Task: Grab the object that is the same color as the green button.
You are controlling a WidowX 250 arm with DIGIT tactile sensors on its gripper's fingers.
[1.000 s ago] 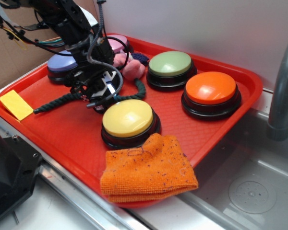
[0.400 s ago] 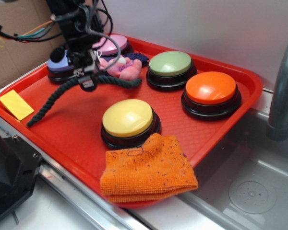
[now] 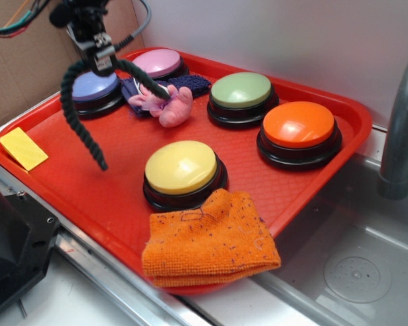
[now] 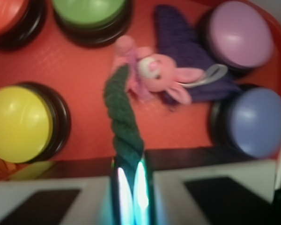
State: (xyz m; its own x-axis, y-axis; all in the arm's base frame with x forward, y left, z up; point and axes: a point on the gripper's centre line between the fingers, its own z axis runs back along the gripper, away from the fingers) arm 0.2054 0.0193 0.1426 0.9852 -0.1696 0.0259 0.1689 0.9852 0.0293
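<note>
The dark green twisted rope (image 3: 78, 119) hangs in the air over the left part of the red tray (image 3: 88, 183), draped down on both sides of my gripper (image 3: 102, 62). The gripper is shut on the rope near its middle. One end dangles toward the tray at the left; the other reaches toward the pink plush toy (image 3: 171, 109). In the wrist view the rope (image 4: 122, 119) runs out from between my shut jaws at my gripper (image 4: 129, 176). The pale-green dome button (image 3: 241, 89) sits at the tray's back, also seen as the green button (image 4: 89, 9) at top.
On the tray stand a yellow button (image 3: 181, 166), an orange button (image 3: 298, 125), a lavender button (image 3: 95, 87) and a pink button (image 3: 156, 62). A dark blue cloth (image 3: 190, 83) lies by the plush. An orange cloth (image 3: 209, 241) overhangs the front edge. A yellow card (image 3: 22, 147) lies left.
My gripper has risen, lifting the rope off the tray. The rope, lying flat a second ago, now hangs clear of the surface.
</note>
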